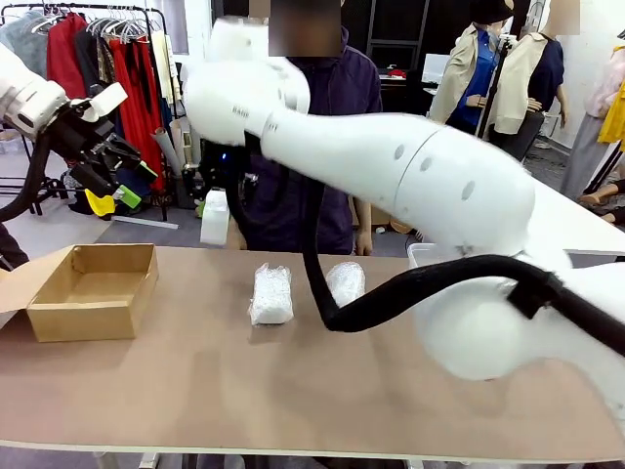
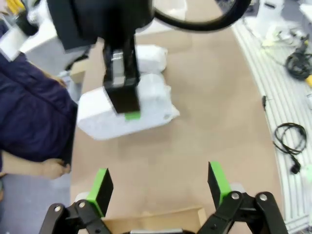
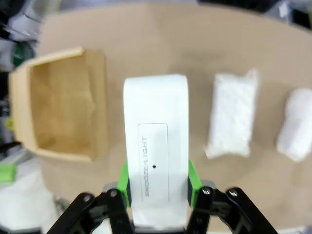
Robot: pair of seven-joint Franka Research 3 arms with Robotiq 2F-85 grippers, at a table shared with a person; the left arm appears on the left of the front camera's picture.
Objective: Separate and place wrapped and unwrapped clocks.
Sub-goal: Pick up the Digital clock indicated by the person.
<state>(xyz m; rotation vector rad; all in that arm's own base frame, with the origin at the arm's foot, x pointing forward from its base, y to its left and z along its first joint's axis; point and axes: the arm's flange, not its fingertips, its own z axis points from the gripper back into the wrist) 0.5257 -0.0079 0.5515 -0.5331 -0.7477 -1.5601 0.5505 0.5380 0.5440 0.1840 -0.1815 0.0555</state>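
Note:
The unwrapped clock (image 3: 156, 136), a smooth white block marked SNOOZE/LIGHT, hangs above the table with my right gripper (image 3: 157, 183) shut on its sides. From the front, this clock (image 1: 215, 217) is held by the right gripper (image 1: 217, 195) above the table's far edge, right of the box. Two wrapped clocks in crinkly white wrap lie on the table, one (image 1: 271, 293) near the middle and one (image 1: 345, 283) beside it. My left gripper (image 1: 107, 166) is raised at the far left, open and empty. In the left wrist view the left gripper (image 2: 160, 187) looks at the held clock (image 2: 95, 117) and a wrapped clock (image 2: 158, 102).
An open cardboard box (image 1: 93, 288) stands on the table's left part, its inside bare. A person in a dark top (image 1: 332, 147) stands at the far edge behind the right arm. A clear bin's rim (image 1: 425, 256) shows at the right. Cables (image 2: 287, 141) lie beside the table.

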